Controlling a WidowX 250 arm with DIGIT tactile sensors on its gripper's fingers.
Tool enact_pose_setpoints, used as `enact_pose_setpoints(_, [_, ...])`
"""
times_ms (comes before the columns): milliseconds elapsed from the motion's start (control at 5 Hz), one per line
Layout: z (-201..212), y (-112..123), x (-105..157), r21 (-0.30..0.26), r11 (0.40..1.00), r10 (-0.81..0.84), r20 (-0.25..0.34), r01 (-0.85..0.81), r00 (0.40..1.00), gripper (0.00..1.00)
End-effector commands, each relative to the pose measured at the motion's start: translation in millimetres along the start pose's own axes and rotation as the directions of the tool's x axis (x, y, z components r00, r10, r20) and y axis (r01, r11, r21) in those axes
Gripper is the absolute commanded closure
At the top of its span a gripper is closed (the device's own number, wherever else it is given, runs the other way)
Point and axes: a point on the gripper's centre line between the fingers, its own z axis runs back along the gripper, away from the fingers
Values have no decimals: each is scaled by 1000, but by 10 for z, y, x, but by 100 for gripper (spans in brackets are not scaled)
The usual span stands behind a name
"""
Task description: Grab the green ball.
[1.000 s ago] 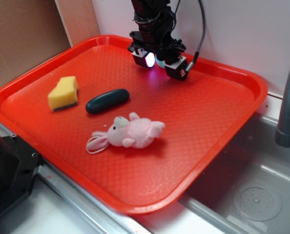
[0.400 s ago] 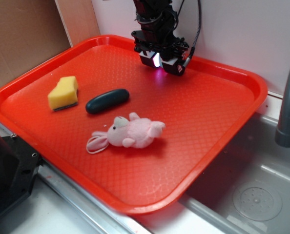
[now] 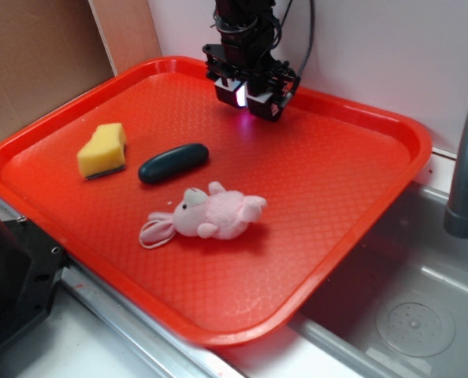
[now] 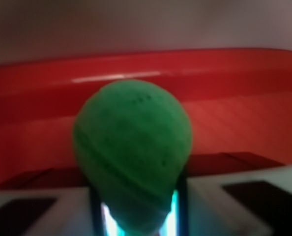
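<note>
The green ball (image 4: 133, 152) fills the middle of the wrist view, blurred and squeezed to an egg shape between my two fingers (image 4: 38, 211). My gripper (image 3: 246, 96) is at the far edge of the red tray (image 3: 407, 130), near the back wall, and is shut on the ball. In the exterior view the ball is almost hidden between the fingers; only a pale glow shows there. In the wrist view my gripper (image 4: 136, 216) holds the ball's lower part, and the tray's far rim runs behind it.
On the tray lie a yellow sponge (image 3: 102, 150), a dark teal capsule (image 3: 172, 162) and a pink plush (image 3: 214, 213), all nearer the front than my gripper. A grey faucet (image 3: 466, 157) and a sink (image 3: 391, 315) are at the right. Cardboard (image 3: 37, 63) stands at the back left.
The jaws have gone from wide apart to close together around the ball. The gripper has shifted slightly left along the tray's far edge.
</note>
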Motion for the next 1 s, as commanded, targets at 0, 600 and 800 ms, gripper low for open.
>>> enact_pose_setpoints(0, [712,51,-148,-35,998,60,-15,-60,998,100])
enact_pose_setpoints(600, [1441,254,-901,-244,961,82,-198,-130,977,100])
enact_pose_setpoints(800, [1606,321,-1137,-247,961,89,-166,-129,982,100])
